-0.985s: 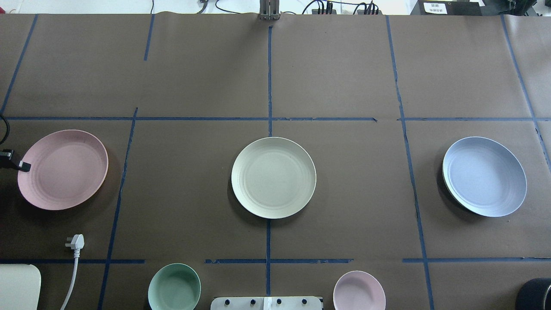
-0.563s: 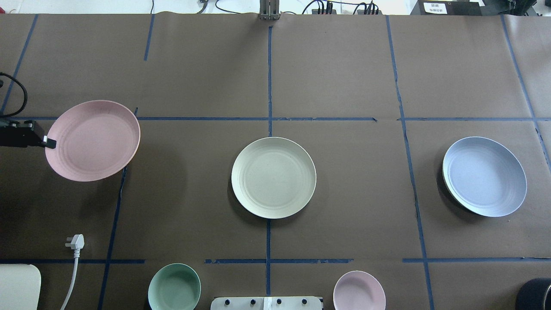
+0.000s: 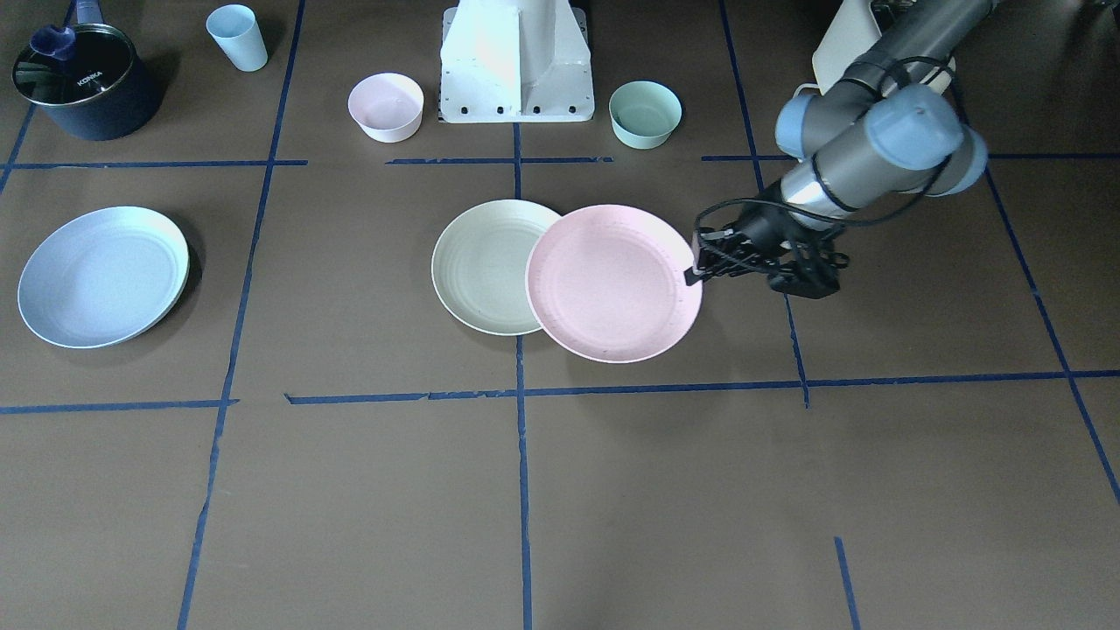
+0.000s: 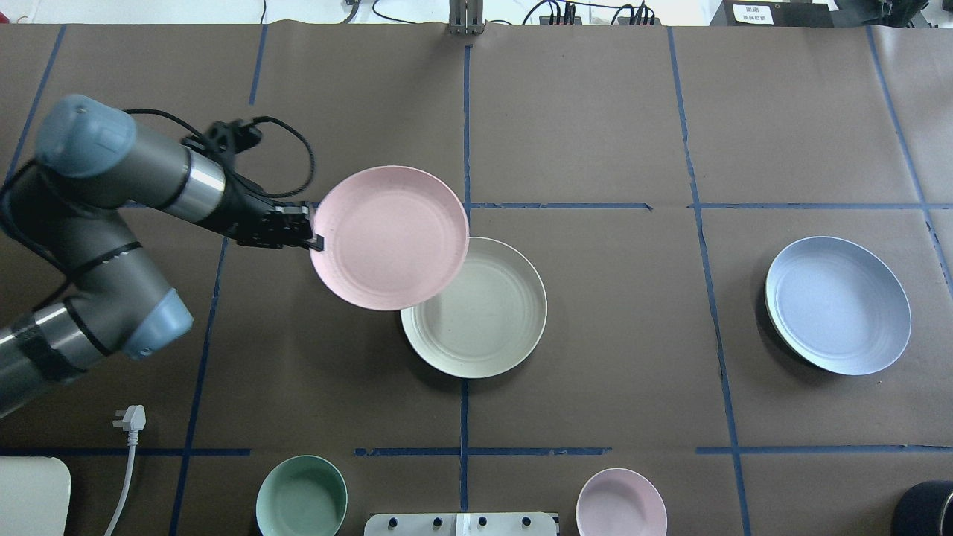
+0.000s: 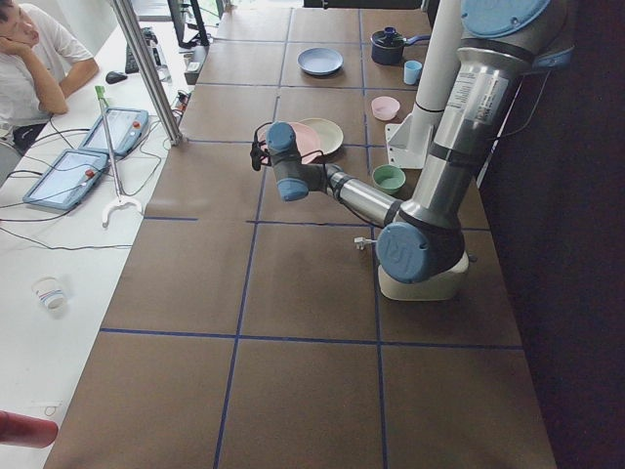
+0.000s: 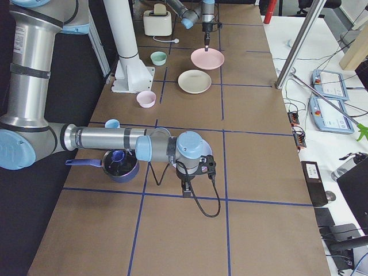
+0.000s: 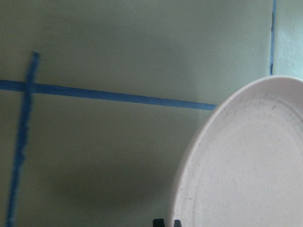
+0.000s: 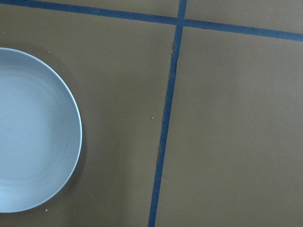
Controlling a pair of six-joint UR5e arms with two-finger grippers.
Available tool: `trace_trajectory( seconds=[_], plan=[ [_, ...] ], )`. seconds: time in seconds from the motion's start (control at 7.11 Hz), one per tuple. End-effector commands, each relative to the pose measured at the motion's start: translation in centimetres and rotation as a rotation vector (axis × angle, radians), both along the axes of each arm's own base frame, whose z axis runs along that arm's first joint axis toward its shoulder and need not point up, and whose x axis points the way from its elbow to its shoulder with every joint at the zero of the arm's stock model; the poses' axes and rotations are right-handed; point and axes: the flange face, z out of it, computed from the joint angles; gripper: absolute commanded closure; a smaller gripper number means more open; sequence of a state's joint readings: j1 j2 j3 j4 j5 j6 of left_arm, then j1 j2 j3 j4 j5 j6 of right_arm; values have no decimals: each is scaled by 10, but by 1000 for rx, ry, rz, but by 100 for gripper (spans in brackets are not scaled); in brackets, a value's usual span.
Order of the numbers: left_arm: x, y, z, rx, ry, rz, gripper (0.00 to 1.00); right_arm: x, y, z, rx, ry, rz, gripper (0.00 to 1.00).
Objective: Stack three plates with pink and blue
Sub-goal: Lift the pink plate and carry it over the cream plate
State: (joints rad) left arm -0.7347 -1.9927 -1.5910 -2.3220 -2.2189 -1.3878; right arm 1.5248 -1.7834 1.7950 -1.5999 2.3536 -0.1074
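My left jaws pinch the pink plate (image 4: 389,237) rim; it overlaps the white plate (image 4: 491,327) off-centre. I should centre it, keep level, lower gently. Right jaws: empty; open or closed, cannot tell.

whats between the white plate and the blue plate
Only bare brown paper and a blue tape line between white plate and blue plate, in the overhead view.

- We see the left arm (image 4: 112,186) as grey tubes with pale blue round caps at the joints.
- A polished silver ring sits ahead of its black left gripper (image 4: 318,243).
- A thin black cable (image 4: 312,162) loops along the wrist.
- The right arm (image 6: 109,138) has the same grey tubes and blue caps.
- The white base (image 3: 516,61) carries a row of dark screws.
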Motion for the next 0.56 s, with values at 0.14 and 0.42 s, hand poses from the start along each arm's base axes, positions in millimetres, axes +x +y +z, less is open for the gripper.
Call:
trace_trajectory(
  seconds=[0.14,0.42],
  plan=[
    [87,39,-62,-16,-49,-6,100,0,0,0,1,0,0,0],
    [91,47,-58,-18,-53,7,100,0,0,1,-2,1,0,0]
  ],
)
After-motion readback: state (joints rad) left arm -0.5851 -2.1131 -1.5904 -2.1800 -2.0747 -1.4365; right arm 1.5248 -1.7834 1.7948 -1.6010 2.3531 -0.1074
